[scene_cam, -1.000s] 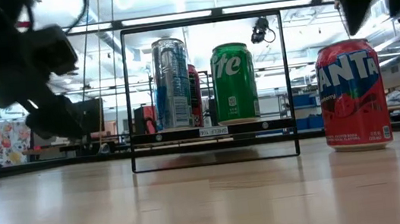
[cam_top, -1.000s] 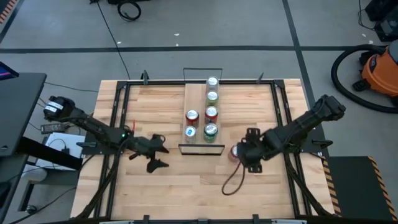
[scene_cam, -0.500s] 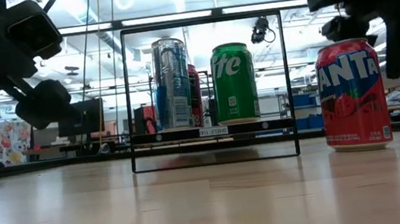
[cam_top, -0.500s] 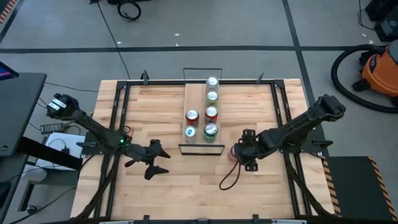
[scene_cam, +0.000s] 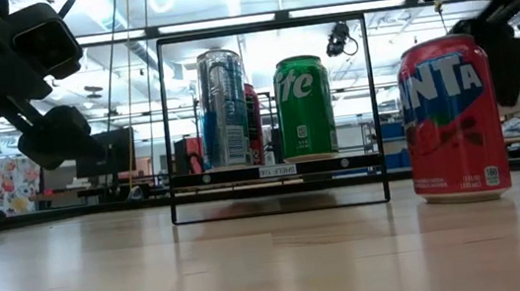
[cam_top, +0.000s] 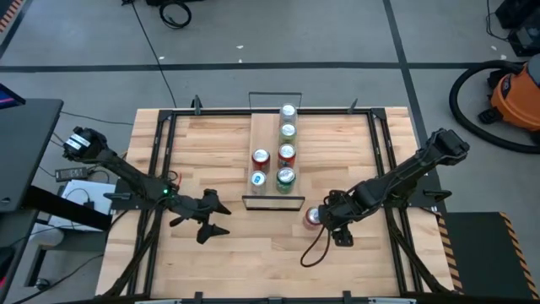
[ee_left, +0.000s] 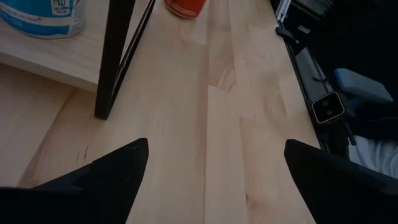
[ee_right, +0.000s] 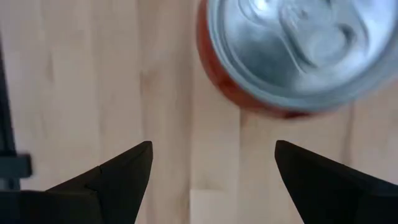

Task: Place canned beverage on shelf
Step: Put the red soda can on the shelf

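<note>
The shelf [cam_top: 263,139] sits at the upper middle of the high view, a narrow board on the table [cam_top: 211,253] with a black wire rail at each short end. It holds six cans in two rows: a red-topped one [cam_top: 261,158] and a blue-and-white one [cam_top: 257,179] on the left, and on the right a silver-topped one [cam_top: 288,111], a green one [cam_top: 288,131], a red one [cam_top: 287,154] and a dark green one [cam_top: 286,176]. In the low view only the front pair shows clearly, the tall blue can [scene_cam: 224,108] and the green can [scene_cam: 304,107], with a red sliver between them (the cans behind are hidden). The red Fanta can [cam_top: 313,217] stands upright on the table, off the shelf, just below and right of the shelf's near rail; it looms large at the right of the low view [scene_cam: 453,119]. The right gripper [cam_top: 334,226] is beside it at lower right of centre, fingers apart and holding nothing; its wrist view shows the can's silver top ahead of the two fingertips [ee_right: 118,171], cut off by the frame's upper edge. Whether a finger touches the can I cannot tell. The left gripper [cam_top: 218,216] hangs at the lower left of the shelf, jaws wide and empty; its wrist view catches only the bottoms of the blue can and the Fanta can.
</note>
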`<action>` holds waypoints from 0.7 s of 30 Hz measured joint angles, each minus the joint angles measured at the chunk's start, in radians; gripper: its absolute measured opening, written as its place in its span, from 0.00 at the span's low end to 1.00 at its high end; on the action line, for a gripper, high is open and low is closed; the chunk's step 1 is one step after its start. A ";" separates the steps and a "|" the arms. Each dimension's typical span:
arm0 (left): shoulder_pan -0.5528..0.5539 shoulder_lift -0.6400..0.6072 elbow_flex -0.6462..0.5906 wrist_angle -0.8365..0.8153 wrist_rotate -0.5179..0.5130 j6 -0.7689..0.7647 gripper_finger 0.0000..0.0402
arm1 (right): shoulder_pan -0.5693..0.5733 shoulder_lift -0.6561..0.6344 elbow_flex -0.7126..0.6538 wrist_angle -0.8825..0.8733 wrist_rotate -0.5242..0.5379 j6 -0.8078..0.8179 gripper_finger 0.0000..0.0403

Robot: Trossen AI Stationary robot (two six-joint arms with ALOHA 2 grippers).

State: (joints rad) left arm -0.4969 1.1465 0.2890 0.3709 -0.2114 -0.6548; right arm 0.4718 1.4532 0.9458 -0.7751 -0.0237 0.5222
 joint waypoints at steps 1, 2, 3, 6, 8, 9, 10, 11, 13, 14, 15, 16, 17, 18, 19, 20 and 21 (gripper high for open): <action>0.000 0.000 0.000 0.000 0.000 0.000 0.97 | 0.001 0.000 0.008 -0.023 0.009 0.004 0.87; 0.000 0.000 0.000 0.000 -0.001 0.000 0.97 | 0.002 0.000 0.017 -0.043 0.037 0.006 0.87; 0.000 0.000 0.000 0.000 -0.006 0.000 0.97 | 0.002 0.000 0.023 -0.055 0.077 0.006 0.87; 0.000 0.000 0.000 0.000 -0.021 0.009 0.97 | 0.000 0.000 0.036 -0.064 0.168 0.002 0.87; 0.000 0.000 0.000 0.000 -0.023 0.012 0.97 | 0.001 0.000 0.037 -0.036 0.189 0.002 0.87; 0.000 0.000 0.000 0.000 -0.023 0.012 0.97 | 0.001 0.000 0.037 -0.029 0.189 0.004 0.87; 0.000 0.000 0.000 -0.001 -0.023 0.015 0.97 | 0.001 0.000 0.037 -0.023 0.188 0.006 0.87; 0.000 0.000 0.000 -0.001 -0.023 0.015 0.97 | 0.001 0.000 0.037 -0.020 0.188 0.006 0.87; 0.000 0.000 0.000 -0.001 -0.023 0.015 0.97 | 0.001 0.000 0.037 -0.020 0.203 0.009 0.87; 0.000 0.000 0.000 -0.001 -0.023 0.015 0.97 | 0.001 0.000 0.037 -0.017 0.216 0.014 0.87; 0.000 0.000 0.000 -0.001 -0.023 0.015 0.97 | 0.001 0.000 0.037 -0.014 0.224 0.017 0.87; 0.000 0.000 0.000 -0.001 -0.023 0.015 0.97 | -0.001 0.000 0.038 -0.011 0.229 0.017 0.87; 0.000 0.000 0.000 -0.001 -0.023 0.015 0.97 | -0.002 0.000 0.042 -0.013 0.232 0.017 0.87; 0.000 0.000 0.000 -0.001 -0.023 0.015 0.97 | -0.002 0.000 0.049 -0.015 0.234 0.017 0.87; 0.000 0.000 0.000 -0.001 -0.023 0.015 0.97 | -0.002 0.000 0.058 -0.013 0.235 0.017 0.87; 0.000 0.000 0.000 -0.001 -0.023 0.015 0.97 | -0.002 0.000 0.071 -0.010 0.238 0.017 0.87; 0.000 0.000 0.000 -0.001 -0.023 0.015 0.97 | -0.002 0.000 0.083 -0.009 0.246 0.012 0.87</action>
State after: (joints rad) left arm -0.4969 1.1461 0.2890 0.3698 -0.2348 -0.6399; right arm 0.4694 1.4528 1.0285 -0.7841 0.2223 0.5340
